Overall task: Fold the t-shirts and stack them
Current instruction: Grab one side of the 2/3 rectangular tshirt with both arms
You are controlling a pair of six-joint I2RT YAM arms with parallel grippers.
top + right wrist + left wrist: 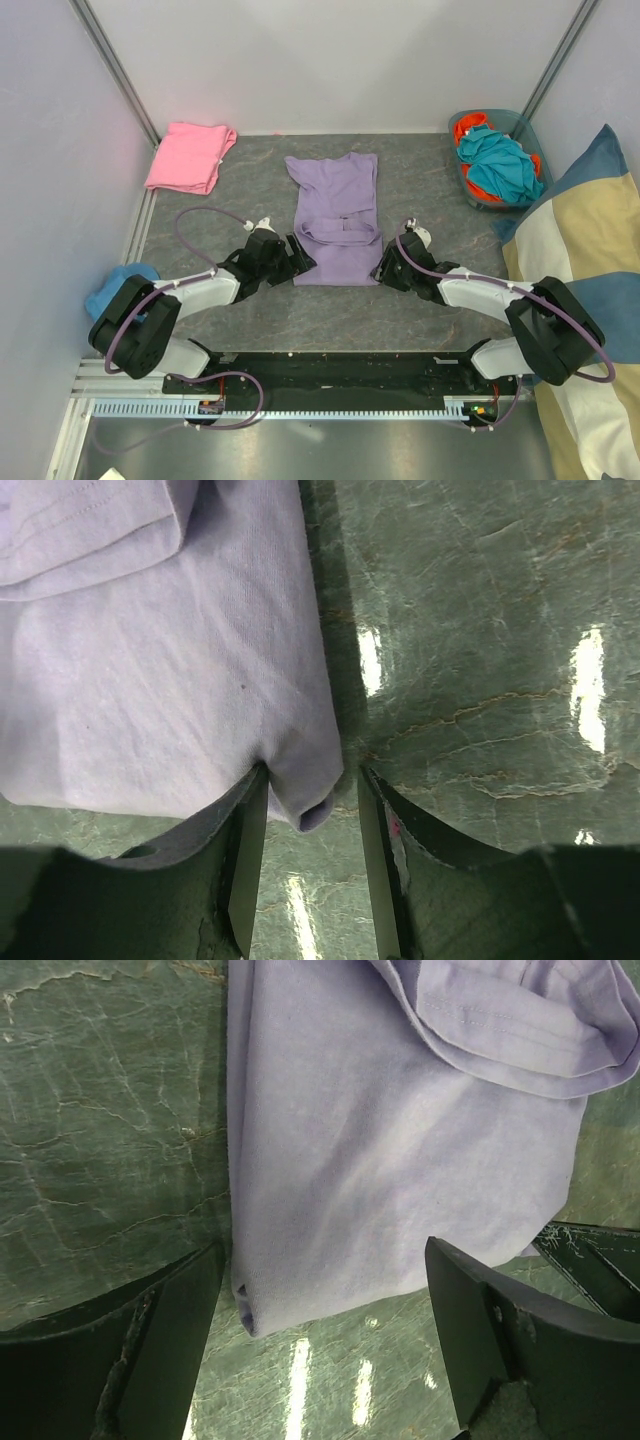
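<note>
T-shirt (150, 680) corner (inside right claw (312, 777))

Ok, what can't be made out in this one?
Top view: blue cloth, mostly hidden behind the left arm.
Top view: teal and orange clothes heaped in the basket; tangled, count unclear.
Wrist views: lavender t-shirt cut off by frame edges; only its near corners show.
</note>
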